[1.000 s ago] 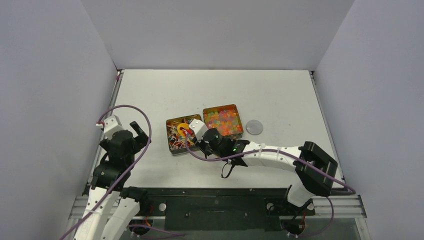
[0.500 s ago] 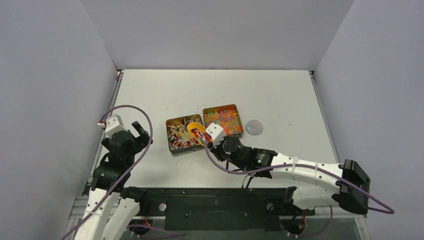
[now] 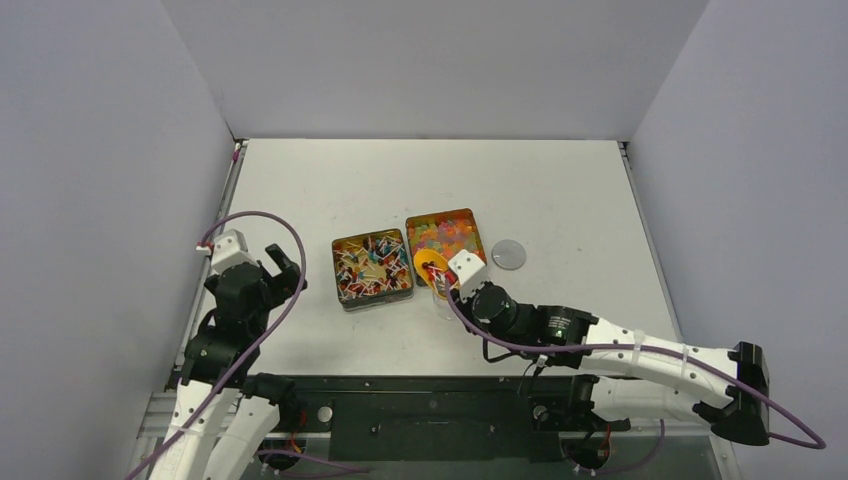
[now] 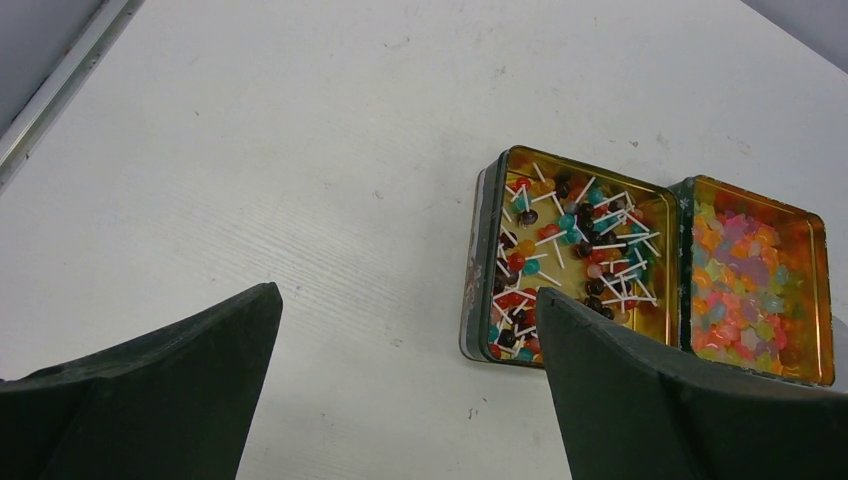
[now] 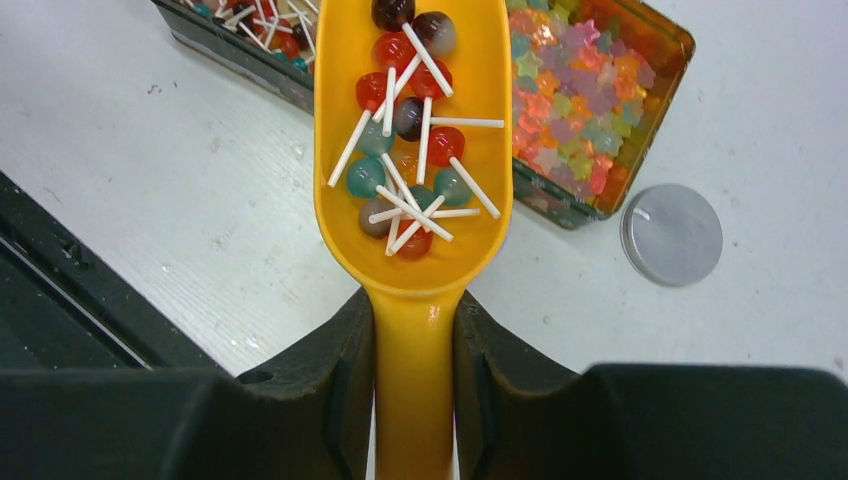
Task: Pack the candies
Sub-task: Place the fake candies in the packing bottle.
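My right gripper (image 5: 414,312) is shut on the handle of the orange scoop (image 5: 414,230). The scoop holds several small lollipop candies (image 5: 405,130), red, teal and dark with white sticks. In the top view the scoop (image 3: 430,263) hangs over the front left corner of the right tin (image 3: 478,232); that tin holds star-shaped orange, yellow and pink candies (image 5: 575,110). The left tin (image 3: 336,270) holds more stick candies (image 4: 570,255). My left gripper (image 4: 407,293) is open and empty, left of the tins, and also shows in the top view (image 3: 282,262).
A round silver lid (image 3: 509,254) lies right of the right tin and shows in the right wrist view (image 5: 671,234). The black base plate (image 3: 430,410) runs along the near edge. White walls close in the left, back and right sides.
My right gripper has carried the scoop, loaded with stick candies, out of the left tin and rightward to the right tin's front corner. The left arm has not moved.
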{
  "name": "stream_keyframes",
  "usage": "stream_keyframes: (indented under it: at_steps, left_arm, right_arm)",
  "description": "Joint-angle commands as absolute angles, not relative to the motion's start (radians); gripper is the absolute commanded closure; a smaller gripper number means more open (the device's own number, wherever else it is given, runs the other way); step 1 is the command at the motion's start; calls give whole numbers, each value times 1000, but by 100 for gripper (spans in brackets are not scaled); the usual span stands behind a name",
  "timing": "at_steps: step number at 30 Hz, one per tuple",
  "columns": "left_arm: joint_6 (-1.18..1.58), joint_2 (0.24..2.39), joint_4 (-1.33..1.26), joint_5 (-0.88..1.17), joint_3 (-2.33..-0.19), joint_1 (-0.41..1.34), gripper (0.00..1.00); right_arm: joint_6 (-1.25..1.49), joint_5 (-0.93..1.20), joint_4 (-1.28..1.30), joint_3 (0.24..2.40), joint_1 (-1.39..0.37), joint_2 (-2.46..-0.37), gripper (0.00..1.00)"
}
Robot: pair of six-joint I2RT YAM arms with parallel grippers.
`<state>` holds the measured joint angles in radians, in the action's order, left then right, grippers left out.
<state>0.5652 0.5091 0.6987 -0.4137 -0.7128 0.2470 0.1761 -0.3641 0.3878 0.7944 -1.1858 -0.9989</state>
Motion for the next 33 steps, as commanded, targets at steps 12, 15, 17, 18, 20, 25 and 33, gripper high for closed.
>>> stream_keyframes:
  at_steps: [12,15,17,18,20,25,33]
  left_arm:
    - [537,482,636,-349,-710,246,4]
    - [535,481,634,-342,-710,248,4]
    - [533,477,632,-338,-709,251,4]
    - [532,474,630,-335,-709,251,4]
    - [530,472,628,-330,-707,253,4]
    - [526,464,625,-323,-704,260,4]
    - [523,458,621,-317,-704,281,4]
  right_arm:
    - [484,-474,755,866,-1214,-933,100]
    - [512,-448,807,885,-1203,-948,100]
    - [523,-420,830,898,-1191,-960,100]
    - [525,-399,835,902,-1187,-966,100]
    - [529,-360,842,908,-1164,-981,100]
    - [527,-263,854,923,-1118,-1015,100]
    - [503,-167,901,977,-1073,-1103,100]
